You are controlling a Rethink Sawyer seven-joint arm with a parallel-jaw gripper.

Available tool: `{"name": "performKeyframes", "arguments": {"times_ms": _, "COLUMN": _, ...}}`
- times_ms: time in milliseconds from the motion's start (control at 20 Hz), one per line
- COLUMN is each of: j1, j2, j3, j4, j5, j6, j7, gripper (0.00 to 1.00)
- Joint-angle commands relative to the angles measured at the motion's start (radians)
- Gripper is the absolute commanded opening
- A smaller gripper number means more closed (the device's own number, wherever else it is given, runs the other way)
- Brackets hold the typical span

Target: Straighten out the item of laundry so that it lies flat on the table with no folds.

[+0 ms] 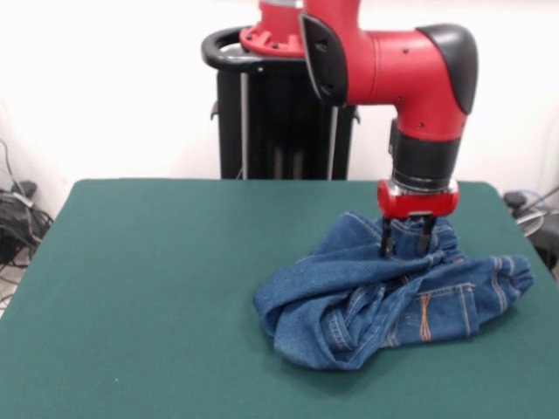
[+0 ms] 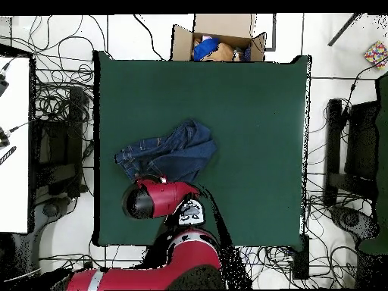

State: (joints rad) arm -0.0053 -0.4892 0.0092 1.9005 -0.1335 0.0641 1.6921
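The item of laundry (image 1: 393,301), a small pair of blue denim jeans with orange stitching, lies crumpled in a bunched heap on the right side of the green table (image 1: 157,288). The waistband end reaches toward the right edge. My gripper (image 1: 408,240) points straight down at the far top of the heap. Its two fingers stand apart, open, with their tips sunk into the denim folds. From overhead the jeans (image 2: 170,151) show as a folded mass left of the middle of the table (image 2: 250,114); the red arm hides the gripper there.
The black pedestal (image 1: 279,113) stands behind the table. A cardboard box (image 2: 220,42) with items in it sits past the far table edge in the overhead view. Cables (image 2: 53,114) cover the floor around the table.
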Motion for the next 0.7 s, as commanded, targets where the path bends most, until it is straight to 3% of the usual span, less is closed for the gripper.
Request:
{"name": "performKeyframes", "arguments": {"times_ms": 50, "j1": 0.007, "j2": 0.048, "j3": 0.016, "j4": -0.065, "j5": 0.027, "j6": -0.043, "j7": 0.17, "gripper": 1.0}}
{"name": "performKeyframes", "arguments": {"times_ms": 550, "j1": 0.01, "j2": 0.049, "j3": 0.013, "j4": -0.072, "j5": 0.022, "j6": -0.065, "j7": 0.167, "gripper": 1.0}}
{"name": "performKeyframes", "arguments": {"times_ms": 600, "j1": 0.004, "j2": 0.046, "j3": 0.02, "j4": -0.066, "j5": 0.016, "j6": -0.085, "j7": 0.168, "gripper": 0.0}}
{"name": "performKeyframes", "arguments": {"times_ms": 700, "j1": -0.007, "j2": 0.043, "j3": 0.032, "j4": -0.066, "j5": 0.008, "j6": -0.078, "j7": 0.157, "gripper": 0.0}}
